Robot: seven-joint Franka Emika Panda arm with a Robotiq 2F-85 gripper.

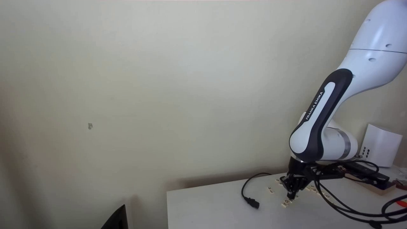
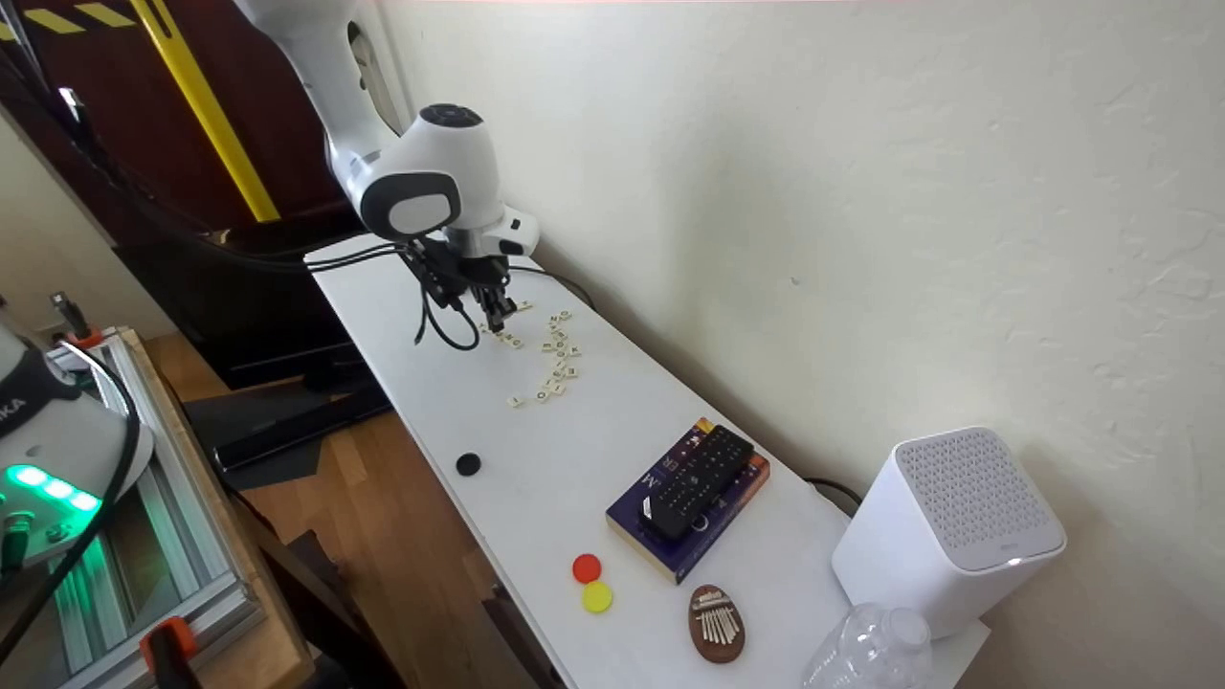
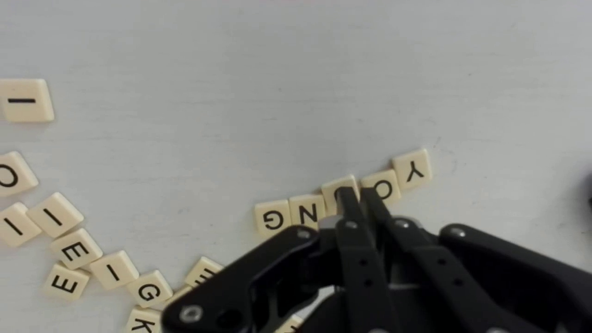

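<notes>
Tile [image 3: 333, 186] (letter mostly hidden) lies on white table [image 3: 277, 115] between N tile [image 3: 307, 212] and O tile [image 3: 389, 187], lined crosswise to the fingers [image 3: 350, 208], which partly cover it in wrist view; touch unclear. Gripper [image 3: 358, 190]: jaws pinched nearly together, nothing visible between.

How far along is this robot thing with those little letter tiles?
Looks done: a slightly stepped row of tiles showing Y, O, a partly hidden letter, N and G.
In hand: the gripper, jaws nearly together, is at the row's middle tile; whether it touches isn't clear.
Possibly left: loose tiles, including E, I, G and K, lie at odd angles apart from that row.
</notes>
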